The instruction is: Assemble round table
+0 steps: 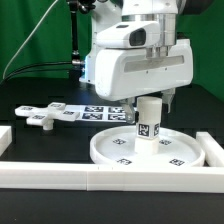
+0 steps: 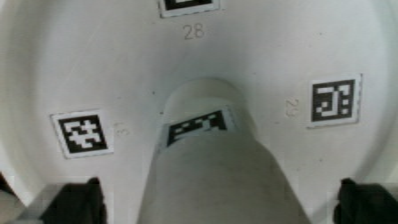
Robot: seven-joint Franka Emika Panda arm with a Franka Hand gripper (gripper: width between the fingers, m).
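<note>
The large round disc [image 1: 110, 152] lies flat on the black table, rim up. The short thick cylinder leg [image 1: 148, 120] stands upright on its middle. My gripper [image 1: 151, 100] hangs straight above the leg, with its fingers down either side of the leg's top. In the wrist view the leg [image 2: 222, 165] runs up between the two dark fingertips [image 2: 80, 205]. There is a gap on each side, so the gripper [image 2: 222, 207] is open around the leg. The disc [image 2: 107, 60] fills the background. The cross-shaped foot piece [image 1: 40, 117] lies on the table at the exterior view's left.
The marker board [image 1: 95, 111] lies behind the disc. Long white bars edge the work area at the front [image 1: 100, 178], the exterior view's left [image 1: 5, 135] and its right [image 1: 214, 150]. A green curtain hangs behind.
</note>
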